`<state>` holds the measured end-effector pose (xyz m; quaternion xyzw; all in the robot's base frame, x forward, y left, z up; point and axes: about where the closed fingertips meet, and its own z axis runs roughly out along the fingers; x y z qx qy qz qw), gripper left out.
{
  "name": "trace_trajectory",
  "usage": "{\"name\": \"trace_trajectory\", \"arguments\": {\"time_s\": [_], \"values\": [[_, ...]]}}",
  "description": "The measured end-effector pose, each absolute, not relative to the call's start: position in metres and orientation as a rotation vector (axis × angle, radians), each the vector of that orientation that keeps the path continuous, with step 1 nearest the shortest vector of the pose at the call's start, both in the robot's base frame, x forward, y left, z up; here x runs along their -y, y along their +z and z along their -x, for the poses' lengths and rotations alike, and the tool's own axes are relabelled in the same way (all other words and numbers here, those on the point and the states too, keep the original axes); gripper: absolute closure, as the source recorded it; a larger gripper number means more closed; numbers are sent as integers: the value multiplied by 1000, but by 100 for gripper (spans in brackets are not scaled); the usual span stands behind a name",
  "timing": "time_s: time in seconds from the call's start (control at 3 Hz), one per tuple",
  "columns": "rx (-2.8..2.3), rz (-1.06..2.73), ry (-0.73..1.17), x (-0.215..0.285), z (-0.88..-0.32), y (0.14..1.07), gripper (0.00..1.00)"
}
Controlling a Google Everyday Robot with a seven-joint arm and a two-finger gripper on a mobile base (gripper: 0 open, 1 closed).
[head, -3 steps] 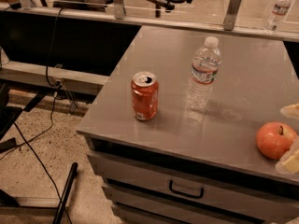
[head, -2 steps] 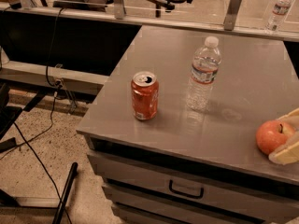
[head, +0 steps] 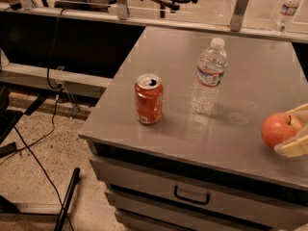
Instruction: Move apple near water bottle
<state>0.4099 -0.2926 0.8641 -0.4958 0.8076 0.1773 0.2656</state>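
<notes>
Since a second ago my gripper [head: 291,131] and the apple [head: 274,129] have crept together toward 11 to 12 o'clock, my fingers [head: 294,146] narrowed onto the apple's sides at the table's [head: 168,52] 4 o'clock edge. The water bottle [head: 209,76] stands well apart at 10 o'clock from the apple. Arriving too fast could topple it, and a loose pinch could let the apple roll off the front edge. I count one apple, one soda can [head: 148,99] and two bottles, the other bottle [head: 288,11] being far off at 1 o'clock.
</notes>
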Motion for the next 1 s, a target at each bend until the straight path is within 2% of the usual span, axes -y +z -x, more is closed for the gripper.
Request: {"name": "trace_trajectory", "arguments": {"time_s": [0.33,1.0], "values": [[-2115,1348,480,280,-423,884,100],[-2084,1365,430,252,-459,883,100]]}}
